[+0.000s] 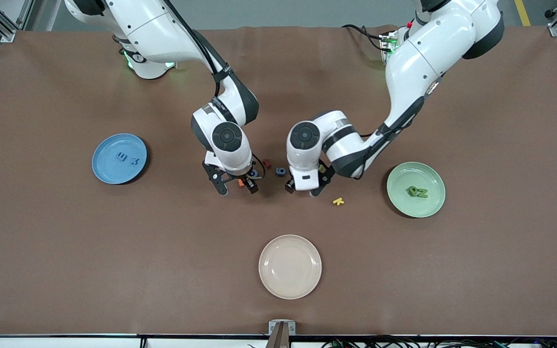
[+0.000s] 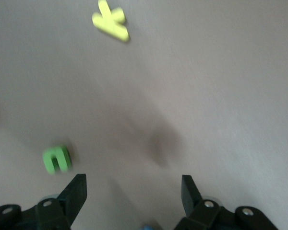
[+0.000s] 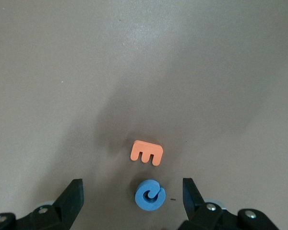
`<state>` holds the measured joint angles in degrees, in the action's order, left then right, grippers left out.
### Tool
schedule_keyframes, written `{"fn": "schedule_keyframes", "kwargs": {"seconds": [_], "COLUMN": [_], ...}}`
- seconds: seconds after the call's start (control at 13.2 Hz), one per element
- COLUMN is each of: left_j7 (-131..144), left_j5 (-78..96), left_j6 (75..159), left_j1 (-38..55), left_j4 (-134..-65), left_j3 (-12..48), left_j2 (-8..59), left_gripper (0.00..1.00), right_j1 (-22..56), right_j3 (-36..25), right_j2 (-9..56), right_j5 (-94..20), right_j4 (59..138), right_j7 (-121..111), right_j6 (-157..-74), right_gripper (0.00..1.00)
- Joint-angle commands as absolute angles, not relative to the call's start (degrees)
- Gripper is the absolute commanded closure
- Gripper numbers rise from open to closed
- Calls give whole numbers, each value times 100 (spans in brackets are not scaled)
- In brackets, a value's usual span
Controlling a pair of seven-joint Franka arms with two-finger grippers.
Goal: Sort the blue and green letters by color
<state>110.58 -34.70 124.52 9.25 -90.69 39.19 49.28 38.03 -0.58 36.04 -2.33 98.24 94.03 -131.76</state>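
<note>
Though tiny, curled blue letter (image 3: 150,195)

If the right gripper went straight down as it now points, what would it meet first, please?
Probably the blue letter, which lies between the open fingers of the right gripper; the orange E lies just past it. Depth is hard to judge.

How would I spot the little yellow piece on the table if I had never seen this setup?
Start at the pale green plate toward the left arm's end of the table. Between it and the left claw lies the yellow letter, flat on the brown cloth. It is the only yellow piece, and it sits alone, on no plate.
</note>
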Motion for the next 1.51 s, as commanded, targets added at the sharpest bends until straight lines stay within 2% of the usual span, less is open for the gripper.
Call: {"fn": "schedule_keyframes", "kwargs": {"seconds": [0.0,0.08,0.3,0.53,0.68,0.83,0.91,1.13,1.28,1.44], "left_j7": [10760,10549,10153,9644,9213,8835,8729,7904,7447,6824], "left_j5": [-3507,-3507,-3507,-3507,-3507,-3507,-3507,-3498,-3498,-3498], "left_j6": [12428,12428,12428,12428,12419,12410,12358,12086,11762,11235], "left_j1": [573,449,63,-543,-974,-1160,-1256,-1353,-1441,-1459], "left_j4": [-9797,-9965,-10300,-10283,-10344,-10406,-10389,-10144,-9723,-9284], "left_j3": [3964,3964,4069,4376,4587,4597,4605,4605,4605,4605], "left_j2": [4422,4343,4114,3999,3912,3876,3728,3498,3498,3498], "left_gripper": [11,7,7,8,8,9,9,9,6,2], "right_j1": [3850,3876,4052,4157,4210,4236,4236,4236,4236,4236], "right_j3": [-105,-105,-114,-123,-123,-123,-123,-123,-123,-123], "right_j2": [3691,3700,3727,3727,3727,3735,3735,3753,3753,3736], "right_j5": [-290,-290,-255,-255,-237,-237,-229,-229,-229,-220], "right_j4": [9747,9773,9992,10361,10476,10477,10477,10477,10477,10468], "right_j7": [9518,9632,9993,10002,10089,10090,10090,10081,10081,10046], "right_j6": [-13314,-13420,-13666,-14078,-14264,-14265,-14256,-14247,-14238,-14195], "right_gripper": [11,12,12,15,20,32,41,77,96,100]}}
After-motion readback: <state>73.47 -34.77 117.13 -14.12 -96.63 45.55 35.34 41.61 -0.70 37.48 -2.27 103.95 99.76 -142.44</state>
